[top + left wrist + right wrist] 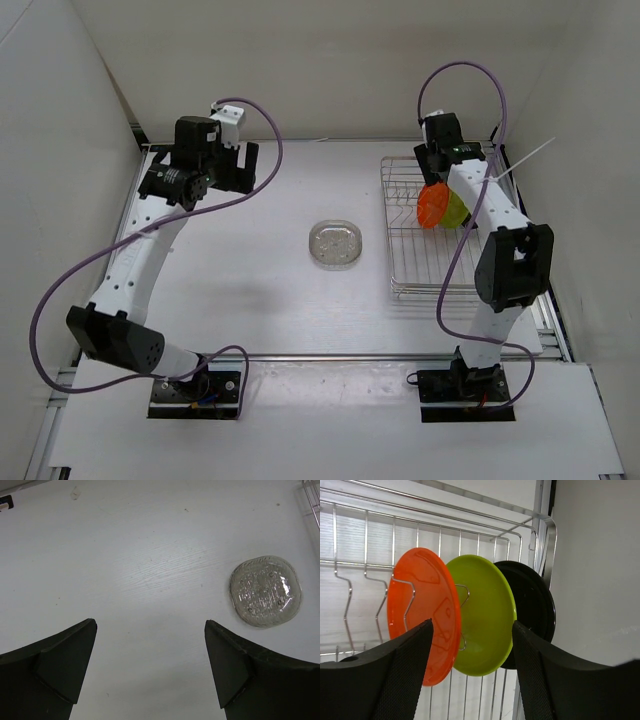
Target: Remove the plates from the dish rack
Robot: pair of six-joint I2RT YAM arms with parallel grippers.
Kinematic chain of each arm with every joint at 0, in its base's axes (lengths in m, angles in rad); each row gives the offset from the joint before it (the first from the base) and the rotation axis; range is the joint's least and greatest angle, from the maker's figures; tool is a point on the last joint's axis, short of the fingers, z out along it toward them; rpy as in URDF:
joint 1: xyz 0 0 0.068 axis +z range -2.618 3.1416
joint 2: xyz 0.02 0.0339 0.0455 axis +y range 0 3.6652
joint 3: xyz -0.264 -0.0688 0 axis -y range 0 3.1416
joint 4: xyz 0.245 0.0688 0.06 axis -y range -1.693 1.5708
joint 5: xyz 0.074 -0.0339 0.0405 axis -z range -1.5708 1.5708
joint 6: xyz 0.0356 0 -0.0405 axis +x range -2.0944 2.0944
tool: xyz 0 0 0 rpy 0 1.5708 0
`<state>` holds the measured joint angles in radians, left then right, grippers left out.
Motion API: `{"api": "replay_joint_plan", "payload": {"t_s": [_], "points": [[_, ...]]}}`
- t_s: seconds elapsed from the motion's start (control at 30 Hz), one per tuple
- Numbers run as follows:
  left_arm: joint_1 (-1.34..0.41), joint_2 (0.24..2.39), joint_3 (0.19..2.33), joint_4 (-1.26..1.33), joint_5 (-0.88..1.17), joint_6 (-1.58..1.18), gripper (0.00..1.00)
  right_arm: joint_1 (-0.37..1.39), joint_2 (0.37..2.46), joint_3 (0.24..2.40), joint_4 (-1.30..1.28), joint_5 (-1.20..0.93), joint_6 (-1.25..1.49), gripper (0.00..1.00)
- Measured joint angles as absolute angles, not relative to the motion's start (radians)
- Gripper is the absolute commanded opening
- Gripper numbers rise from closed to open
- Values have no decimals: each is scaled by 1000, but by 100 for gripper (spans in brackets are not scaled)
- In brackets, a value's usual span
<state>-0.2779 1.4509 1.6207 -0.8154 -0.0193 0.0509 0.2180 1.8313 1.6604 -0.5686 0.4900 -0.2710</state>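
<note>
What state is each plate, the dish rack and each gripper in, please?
dish rack: holds three plates
clear plate: flat on the table
orange plate: upright in rack
lime green plate: upright in rack
black plate: upright in rack
left gripper: open, empty
right gripper: open, empty

Clear plate (336, 245) near dish rack (415, 265)

No text, number, brand or sign can be read in any view. The clear plate (265, 591) carries a moulded raised pattern, but no letters can be made out in it. The orange plate (422, 612), just left of the lime green plate (487, 615), shows faint embossed outlines too blurred to read. A small dark tag (5, 502), far up-left of the clear plate, is too small to tell.
</note>
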Motion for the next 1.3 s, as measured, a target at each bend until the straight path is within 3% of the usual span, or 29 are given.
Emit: {"api": "replay_joint_plan", "payload": {"t_s": [0.2,0.63,0.73,0.8,1.07,1.17,1.3], "points": [[-278,1408,1609,-816,-50,51,100,205,1865,1662,-562,503,-286,57],[-277,1409,1592,-816,-68,43,100,206,1875,1619,-543,506,-296,53],[-272,1409,1592,-816,-68,43,100,206,1876,1605,-543,506,-297,46],[-270,1409,1592,-816,-68,42,100,206,1880,1604,-542,506,-300,33],[-258,1409,1592,-816,-69,40,100,206,1883,1604,-542,511,-295,12],[-251,1409,1592,-816,-69,40,100,206,1883,1604,-538,511,-288,0],[-248,1408,1592,-816,-70,40,100,206,1884,1604,-528,520,-270,0]]}}
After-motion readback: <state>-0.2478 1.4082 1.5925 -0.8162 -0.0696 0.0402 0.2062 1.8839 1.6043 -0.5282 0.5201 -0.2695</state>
